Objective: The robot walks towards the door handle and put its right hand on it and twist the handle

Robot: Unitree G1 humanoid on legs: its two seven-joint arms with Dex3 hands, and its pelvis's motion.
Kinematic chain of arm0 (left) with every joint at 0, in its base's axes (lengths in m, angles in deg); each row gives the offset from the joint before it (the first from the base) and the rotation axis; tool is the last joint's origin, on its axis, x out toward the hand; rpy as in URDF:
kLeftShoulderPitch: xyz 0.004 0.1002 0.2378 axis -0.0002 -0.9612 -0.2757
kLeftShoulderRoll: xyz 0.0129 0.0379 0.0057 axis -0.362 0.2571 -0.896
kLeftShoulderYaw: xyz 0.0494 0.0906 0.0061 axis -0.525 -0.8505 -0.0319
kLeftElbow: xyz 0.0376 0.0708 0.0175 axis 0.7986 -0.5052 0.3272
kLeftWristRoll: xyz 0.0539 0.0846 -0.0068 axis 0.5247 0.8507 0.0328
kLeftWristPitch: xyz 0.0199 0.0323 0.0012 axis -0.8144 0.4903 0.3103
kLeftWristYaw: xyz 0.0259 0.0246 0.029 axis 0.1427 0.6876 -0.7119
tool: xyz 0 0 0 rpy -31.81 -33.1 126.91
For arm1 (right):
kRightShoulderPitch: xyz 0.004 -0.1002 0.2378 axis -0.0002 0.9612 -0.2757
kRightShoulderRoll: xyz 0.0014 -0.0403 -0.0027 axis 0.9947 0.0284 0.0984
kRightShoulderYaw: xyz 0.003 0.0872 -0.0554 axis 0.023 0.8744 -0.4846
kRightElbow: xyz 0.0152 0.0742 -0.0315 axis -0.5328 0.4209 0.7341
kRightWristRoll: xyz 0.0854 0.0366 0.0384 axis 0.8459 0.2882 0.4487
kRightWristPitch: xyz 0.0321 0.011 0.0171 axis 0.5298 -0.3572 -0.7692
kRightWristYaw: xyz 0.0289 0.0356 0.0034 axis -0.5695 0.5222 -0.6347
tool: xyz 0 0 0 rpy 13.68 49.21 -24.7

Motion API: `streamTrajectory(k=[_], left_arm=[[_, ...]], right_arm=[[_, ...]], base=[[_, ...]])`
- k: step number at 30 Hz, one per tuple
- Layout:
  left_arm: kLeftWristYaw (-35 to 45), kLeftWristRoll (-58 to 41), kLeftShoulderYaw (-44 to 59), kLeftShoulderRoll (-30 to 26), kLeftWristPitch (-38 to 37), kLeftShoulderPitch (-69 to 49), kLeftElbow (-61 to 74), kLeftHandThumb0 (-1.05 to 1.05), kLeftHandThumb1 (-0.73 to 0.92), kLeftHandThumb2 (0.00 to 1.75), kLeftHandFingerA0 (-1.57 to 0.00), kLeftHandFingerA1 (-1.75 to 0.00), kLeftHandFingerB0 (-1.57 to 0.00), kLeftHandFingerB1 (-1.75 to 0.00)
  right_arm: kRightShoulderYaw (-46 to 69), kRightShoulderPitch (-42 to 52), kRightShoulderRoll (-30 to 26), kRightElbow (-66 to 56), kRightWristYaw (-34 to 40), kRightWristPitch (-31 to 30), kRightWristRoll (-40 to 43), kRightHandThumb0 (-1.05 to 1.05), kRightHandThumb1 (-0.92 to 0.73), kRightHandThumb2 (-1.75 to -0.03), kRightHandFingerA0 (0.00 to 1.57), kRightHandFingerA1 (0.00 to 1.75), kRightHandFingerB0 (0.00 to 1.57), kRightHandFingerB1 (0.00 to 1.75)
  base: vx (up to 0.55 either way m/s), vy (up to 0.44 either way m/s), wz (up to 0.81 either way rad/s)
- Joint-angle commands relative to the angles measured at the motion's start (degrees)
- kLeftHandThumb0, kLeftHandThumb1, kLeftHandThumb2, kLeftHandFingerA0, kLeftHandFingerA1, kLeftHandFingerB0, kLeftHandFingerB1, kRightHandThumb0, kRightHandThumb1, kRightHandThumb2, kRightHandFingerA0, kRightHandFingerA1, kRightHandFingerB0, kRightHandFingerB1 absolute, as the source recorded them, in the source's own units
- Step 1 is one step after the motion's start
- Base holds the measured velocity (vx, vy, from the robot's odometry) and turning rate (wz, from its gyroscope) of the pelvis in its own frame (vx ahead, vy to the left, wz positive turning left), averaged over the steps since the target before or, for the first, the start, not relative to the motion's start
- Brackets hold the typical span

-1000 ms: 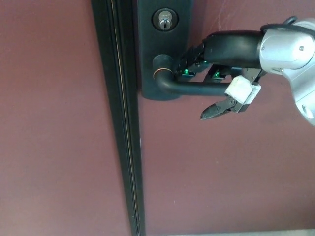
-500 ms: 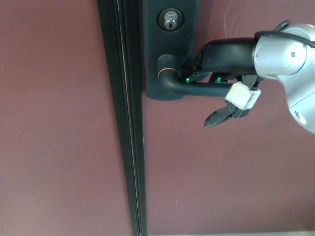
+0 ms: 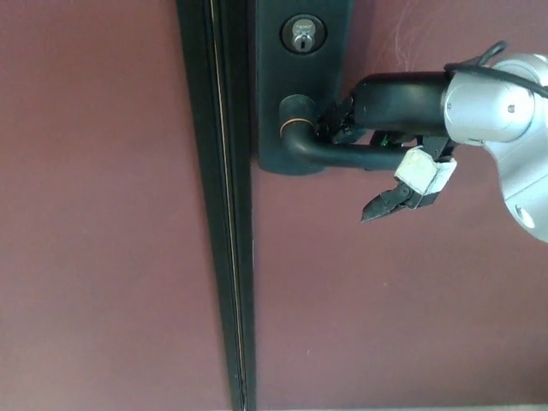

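On top of the door handle sits the robot's right hand, coming in from the right side. Its black body lies along the top of the bar. One thumb-like finger with a white band hangs down below the bar and points left, not touching it. The other fingers reach toward the round end of the handle, but they are dark and mixed in with the handle, so I cannot tell if they are curled around it or just resting on it.

Just left of the hand, the bar bends up into a round knob with a thin orange ring. That knob sits on a tall black plate. Above the hand, on the same plate, is a silver keyhole. Farther left runs the dark door edge, from top to bottom. All around is the reddish-brown door. The left hand is not in view.

The bar looks about level, so the twist seems hardly begun. To do it well, I think the hand should push down on the far end of the bar, away from the knob, where turning is easiest. It should press straight down and stay on top, so it does not slide off the smooth bar. The hanging finger could tuck under to help hold on.
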Motion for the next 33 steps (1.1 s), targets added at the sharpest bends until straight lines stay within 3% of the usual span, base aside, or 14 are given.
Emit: streamTrajectory(k=[1,19,22,23,24,25,26,27,28,29,30,33], left_arm=[[0.45,0.83,-0.42,-0.49,-0.27,-0.18,-0.37,-0.09,0.69,0.60,-0.50,-0.46,-0.40,-0.40],[0.00,0.58,-0.46,-0.27,-0.15,-0.58,0.08,-0.09,0.69,0.60,-0.50,-0.46,-0.40,-0.40],[0.10,0.58,-0.42,-0.30,-0.30,-0.57,0.03,-0.08,0.69,0.60,-0.50,-0.46,-0.40,-0.40],[0.24,0.44,-0.31,-0.20,-0.04,-0.30,-0.30,-0.09,0.69,0.60,-0.50,-0.46,-0.40,-0.40],[0.36,0.37,-0.25,-0.23,-0.01,-0.29,-0.35,-0.09,0.69,0.60,-0.50,-0.46,-0.40,-0.40],[0.54,0.26,-0.17,-0.23,0.10,-0.29,-0.36,-0.09,0.69,0.60,-0.49,-0.45,-0.40,-0.40],[0.69,0.20,-0.12,-0.25,0.11,-0.33,-0.30,-0.09,0.70,0.60,-0.49,-0.45,-0.40,-0.40],[0.71,0.27,-0.19,-0.31,0.10,-0.42,-0.17,-0.09,0.69,0.60,-0.49,-0.45,-0.40,-0.40],[0.65,0.42,-0.31,-0.37,0.09,-0.51,0.01,-0.09,0.69,0.60,-0.49,-0.45,-0.40,-0.40],[0.47,0.68,-0.54,-0.41,0.02,-0.63,0.11,-0.09,0.69,0.60,-0.49,-0.45,-0.40,-0.40],[0.33,0.83,-0.64,-0.51,-0.02,-0.61,0.01,-0.08,0.69,0.60,-0.48,-0.45,-0.40,-0.40],[0.28,0.76,-0.64,-0.52,-0.02,-0.43,0.13,-0.08,0.70,0.60,-0.48,-0.45,-0.40,-0.40]], right_arm=[[2.34,4.36,0.79,-0.16,2.59,4.23,-0.39,-0.16,-0.54,-0.56,0.86,0.54,0.81,0.53],[6.10,6.11,3.01,1.30,2.00,6.15,-1.45,-0.16,-0.55,-0.56,0.87,0.56,0.77,0.52],[6.22,5.99,3.17,1.11,1.48,5.70,-1.78,-0.18,-0.55,-0.56,0.74,0.51,0.65,0.46],[6.31,5.80,3.37,1.37,1.10,5.20,-1.76,-0.40,-0.51,-0.64,0.27,0.40,0.27,0.36],[5.65,5.06,3.09,1.84,0.08,5.02,-2.38,-0.51,-0.50,-0.66,0.16,0.37,0.17,0.33],[5.24,4.40,2.90,2.12,-0.67,4.88,-2.84,-0.32,-0.34,-0.90,0.01,0.49,0.00,0.46],[5.06,3.90,2.83,2.31,-1.25,4.77,-3.06,-0.70,-0.46,-0.75,0.06,0.35,0.11,0.36],[4.94,3.46,2.78,2.46,-1.75,4.60,-3.19,-0.69,-0.56,-0.57,0.11,0.27,0.15,0.27],[4.85,3.08,2.76,2.58,-2.21,4.42,-3.30,-0.69,-0.56,-0.57,0.11,0.27,0.15,0.27],[4.68,1.96,2.49,2.77,-3.48,3.91,-3.38,-0.82,-0.53,-0.64,0.09,0.27,0.15,0.29],[4.64,1.10,2.36,3.01,-4.33,3.60,-3.34,-0.83,-0.53,-0.87,0.00,0.28,0.17,0.38],[5.03,-0.74,1.99,3.79,-5.72,3.20,-3.15,-0.78,-0.49,-0.89,0.00,0.31,0.12,0.38]], base=[[0.00,0.000,0.00],[0.00,0.000,0.00],[0.00,0.000,0.00],[0.00,0.000,0.00],[0.00,0.000,0.00],[0.00,0.000,0.00],[0.00,0.000,0.00],[0.00,0.000,0.00],[0.00,0.000,0.00],[0.00,0.000,0.00],[0.00,0.000,0.00],[0.00,0.000,0.00]])
